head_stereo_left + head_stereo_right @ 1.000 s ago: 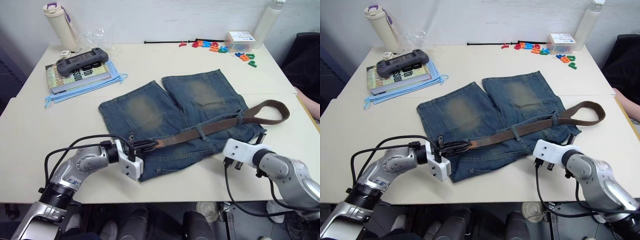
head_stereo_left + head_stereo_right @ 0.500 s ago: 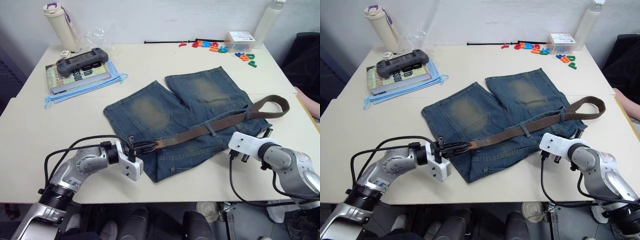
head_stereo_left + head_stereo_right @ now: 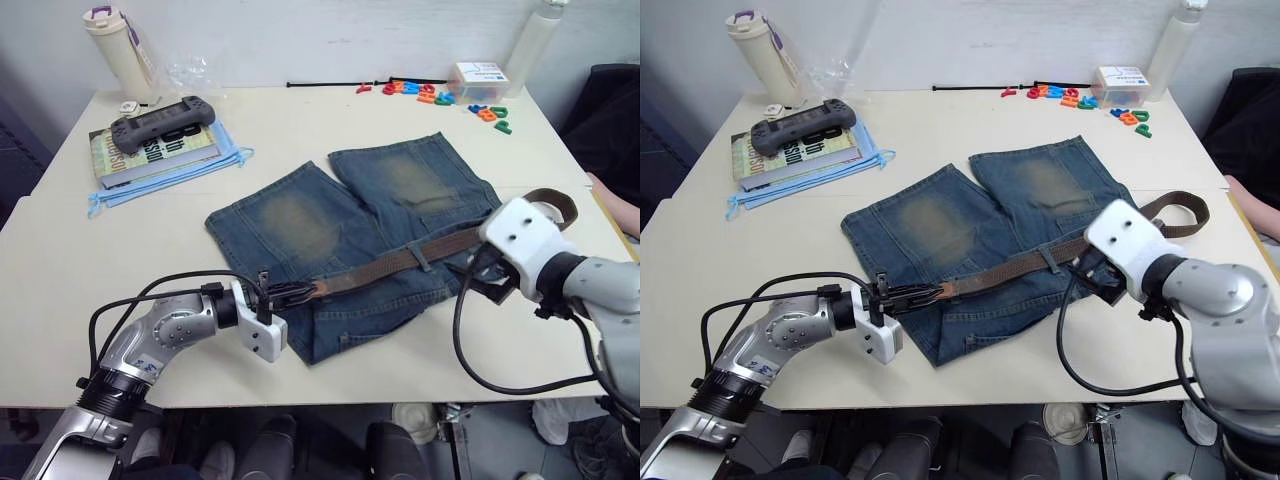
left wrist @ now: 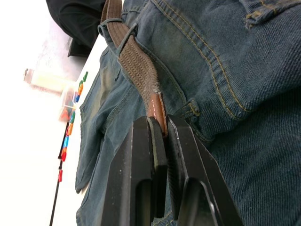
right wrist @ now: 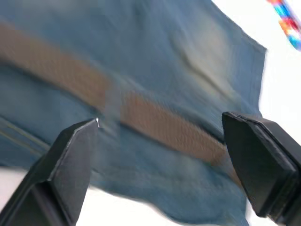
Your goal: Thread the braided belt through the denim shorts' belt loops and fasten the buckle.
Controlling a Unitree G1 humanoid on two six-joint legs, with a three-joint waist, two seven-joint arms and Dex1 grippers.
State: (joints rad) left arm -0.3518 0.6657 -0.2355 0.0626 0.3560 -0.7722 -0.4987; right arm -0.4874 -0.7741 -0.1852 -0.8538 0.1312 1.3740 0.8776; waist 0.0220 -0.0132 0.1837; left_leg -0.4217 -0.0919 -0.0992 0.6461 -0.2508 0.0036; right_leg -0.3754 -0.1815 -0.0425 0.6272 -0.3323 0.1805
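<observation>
While your left tool [image 4: 160,141] pinches the braided belt's [image 3: 400,262] tan tip, the strap lies across the denim shorts [image 3: 340,220] on the desk [image 3: 300,120]; your right tool [image 5: 160,141] hovers spread above.

Hardly any writing is coming through legibly. The book [image 3: 150,152] lying under the game controller [image 3: 163,118] at about ten o'clock on the table is showing large dark letters on its cover (partly covered, too broken up to read). The small box [image 3: 478,78] at about one o'clock is carrying a printed label, its text too small to make out.
</observation>
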